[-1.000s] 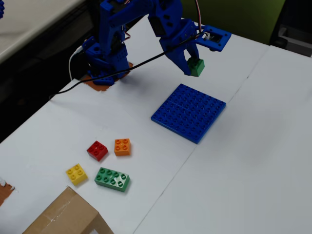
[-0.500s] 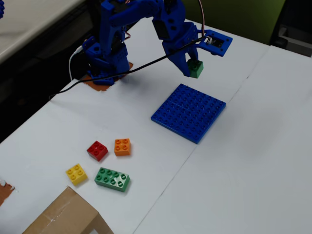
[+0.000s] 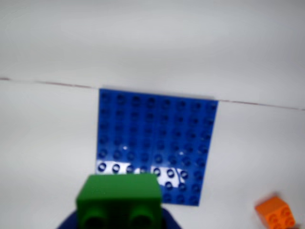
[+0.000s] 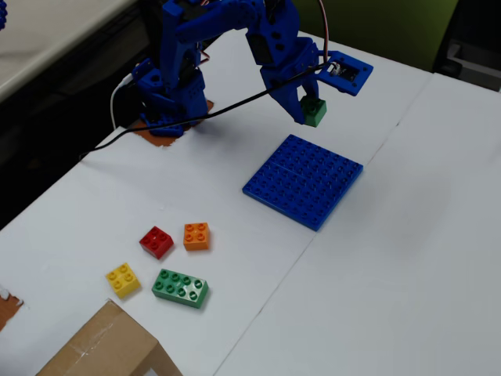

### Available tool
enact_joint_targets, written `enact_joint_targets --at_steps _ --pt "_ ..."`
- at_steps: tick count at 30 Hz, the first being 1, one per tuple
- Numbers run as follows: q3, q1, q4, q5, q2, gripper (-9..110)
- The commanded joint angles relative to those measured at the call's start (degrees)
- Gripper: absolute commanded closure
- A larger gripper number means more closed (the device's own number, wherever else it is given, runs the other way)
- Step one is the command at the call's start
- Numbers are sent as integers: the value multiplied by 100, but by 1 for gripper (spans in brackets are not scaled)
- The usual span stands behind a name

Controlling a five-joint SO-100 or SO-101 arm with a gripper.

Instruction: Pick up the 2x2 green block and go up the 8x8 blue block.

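1. One 8x8 blue block (image 4: 304,181) lay flat on the white table (image 4: 407,258).
2. One gripper (image 4: 306,111) was clamped on the one 2x2 green block (image 4: 315,111), held above the plate's far edge.
3. Four loose bricks (image 4: 181,287) sat close together.

No text, label, brand, number or sign can be read in either view. The bricks, the blue baseplate, the arm and the cardboard box show only plain surfaces.
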Motion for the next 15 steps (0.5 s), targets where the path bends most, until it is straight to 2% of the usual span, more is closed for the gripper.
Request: enact_joint_targets --at_steps 1,15 --pt "-35 -9 246 149 202 101" --pt "-53 62 246 185 202 101"
